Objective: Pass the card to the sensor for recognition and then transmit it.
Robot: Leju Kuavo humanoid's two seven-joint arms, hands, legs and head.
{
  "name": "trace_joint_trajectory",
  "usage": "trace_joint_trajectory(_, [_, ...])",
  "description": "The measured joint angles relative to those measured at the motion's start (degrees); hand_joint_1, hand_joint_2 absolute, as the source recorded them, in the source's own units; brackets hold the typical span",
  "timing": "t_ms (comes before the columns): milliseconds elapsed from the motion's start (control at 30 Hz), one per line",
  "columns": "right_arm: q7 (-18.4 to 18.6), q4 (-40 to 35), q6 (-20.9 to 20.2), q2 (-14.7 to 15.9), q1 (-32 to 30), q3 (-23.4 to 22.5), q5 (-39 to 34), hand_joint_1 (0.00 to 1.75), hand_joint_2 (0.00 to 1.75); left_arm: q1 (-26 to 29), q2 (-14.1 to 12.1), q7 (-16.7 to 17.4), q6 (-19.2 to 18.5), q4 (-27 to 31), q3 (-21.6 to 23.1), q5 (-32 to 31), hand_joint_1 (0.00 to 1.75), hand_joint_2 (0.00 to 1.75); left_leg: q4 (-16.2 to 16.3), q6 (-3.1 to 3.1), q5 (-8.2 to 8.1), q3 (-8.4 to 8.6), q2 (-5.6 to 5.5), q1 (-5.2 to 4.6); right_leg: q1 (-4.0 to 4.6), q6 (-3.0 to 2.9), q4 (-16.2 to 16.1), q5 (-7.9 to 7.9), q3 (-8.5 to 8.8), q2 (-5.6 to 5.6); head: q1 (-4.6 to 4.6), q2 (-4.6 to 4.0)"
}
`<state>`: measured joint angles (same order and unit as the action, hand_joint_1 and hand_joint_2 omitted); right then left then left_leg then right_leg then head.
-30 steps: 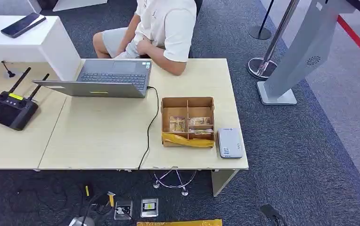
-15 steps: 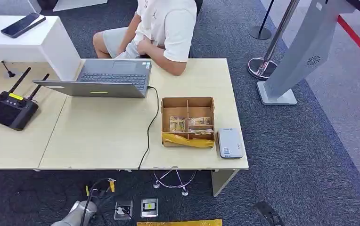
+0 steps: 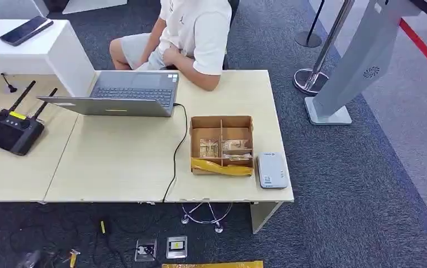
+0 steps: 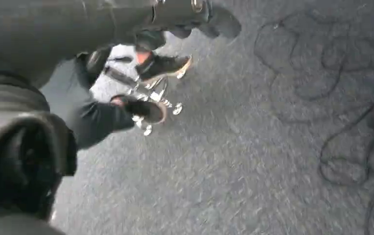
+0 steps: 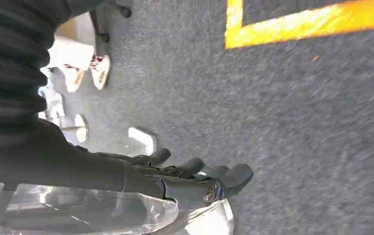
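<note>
Cards (image 3: pixel 210 147) lie in the compartments of an open cardboard box (image 3: pixel 221 121) on the right part of the light wooden table (image 3: pixel 116 167). The white sensor box (image 3: pixel 271 170) lies flat just right of the cardboard box, near the table's front right corner. My left hand (image 4: pixel 195 14) hangs over grey carpet, fingers stretched out and thumb apart, holding nothing. My right hand (image 5: pixel 190 174) also hangs above the carpet with its fingers extended and nothing in them. Both hands are well below and away from the table.
A person in a white shirt (image 3: pixel 197 33) sits behind the table at an open laptop (image 3: pixel 116 95), whose black cable (image 3: pixel 176 156) runs to the front edge. A black controller (image 3: pixel 11 129) lies at the left. A grey kiosk (image 3: pixel 356 61) stands right. Cables (image 4: pixel 332 98) and yellow tape (image 5: pixel 312 22) mark the floor.
Half a second ago my left arm rose into the head view's lower left; it has since moved further left. The dark shape at the lower right is gone. The camera shifted slightly.
</note>
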<state>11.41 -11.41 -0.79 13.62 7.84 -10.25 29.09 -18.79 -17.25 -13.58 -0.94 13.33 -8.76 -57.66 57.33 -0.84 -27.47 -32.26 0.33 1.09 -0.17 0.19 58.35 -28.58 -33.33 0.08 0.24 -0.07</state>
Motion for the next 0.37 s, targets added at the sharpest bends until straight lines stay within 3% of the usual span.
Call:
trace_joint_trajectory(100, [0.7,0.0,-0.59,-0.09,0.32,0.0,0.31,0.0,1.75,1.35,-5.47,-5.66,2.1,-0.15,2.36,-1.77,0.0,0.0,0.11,-0.13,-0.05,0.06,0.38,0.35,0.35,-0.1,-0.04,0.07,0.03,0.43,0.2,0.0])
trace_joint_trajectory(167, [0.83,0.02,-0.77,0.13,0.26,0.0,0.31,0.0,1.75,1.34,-9.2,-7.45,4.02,-0.2,3.17,-2.36,0.0,0.0,0.14,-0.15,-0.07,0.11,0.43,0.26,0.25,-0.1,-0.02,0.07,0.02,0.46,0.07,0.0])
trace_joint_trajectory(267, [0.68,0.02,-0.96,-0.15,0.3,-0.02,0.15,0.0,1.75,1.97,-12.52,-9.41,5.96,-0.22,4.17,-2.29,0.0,0.0,0.13,-0.12,-0.08,0.13,0.24,0.18,0.17,-0.1,0.0,0.0,0.04,0.29,0.0,0.0])
trace_joint_trajectory(367, [0.57,0.02,-1.03,-0.04,0.29,-0.24,-0.15,0.0,1.75,3.55,-14.05,-10.16,7.58,-0.42,4.78,-2.21,0.0,0.0,0.14,-0.12,-0.09,0.1,0.19,0.25,0.24,-0.1,0.0,-0.02,0.06,0.27,0.11,0.0])
